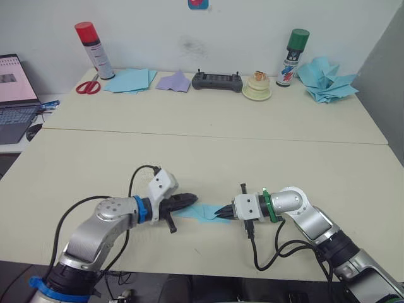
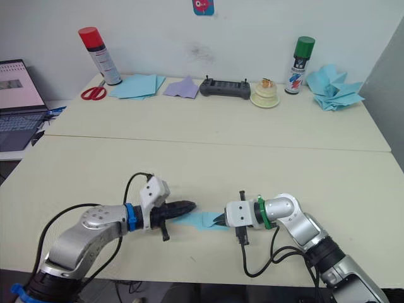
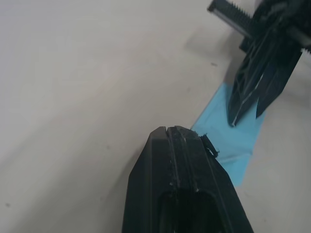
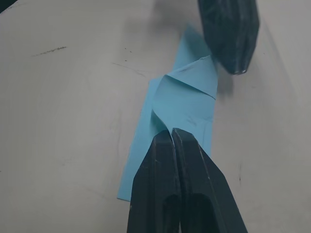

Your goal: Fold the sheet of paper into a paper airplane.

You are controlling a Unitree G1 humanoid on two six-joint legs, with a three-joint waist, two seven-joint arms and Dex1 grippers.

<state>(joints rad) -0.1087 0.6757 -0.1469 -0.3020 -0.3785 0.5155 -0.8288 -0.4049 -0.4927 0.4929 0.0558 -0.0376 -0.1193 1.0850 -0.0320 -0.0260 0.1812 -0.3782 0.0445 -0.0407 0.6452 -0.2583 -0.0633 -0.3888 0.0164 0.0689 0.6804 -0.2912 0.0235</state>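
Note:
The sheet of paper point(image 1: 202, 213) is light blue and lies folded into a narrow strip near the table's front edge, with a raised triangular flap point(image 4: 192, 77) at one end. My left gripper point(image 1: 191, 200) is shut, and its tip is moving above the strip's left end. Facing it from the right, my right gripper point(image 1: 218, 212) is also shut, its tip resting near the strip's right end. The two tips are a short gap apart. The paper airplane is not finished yet.
Along the far edge stand a red-capped spray can point(image 1: 93, 49), scissors point(image 1: 88, 86), a stack of light-blue sheets point(image 1: 131, 80), a lavender paper piece point(image 1: 173, 81), a black controller point(image 1: 217, 81), a cream tape roll point(image 1: 257, 88), a green-capped can point(image 1: 291, 57) and a heap of blue darts point(image 1: 325, 79). A laptop point(image 1: 12, 95) sits far left.

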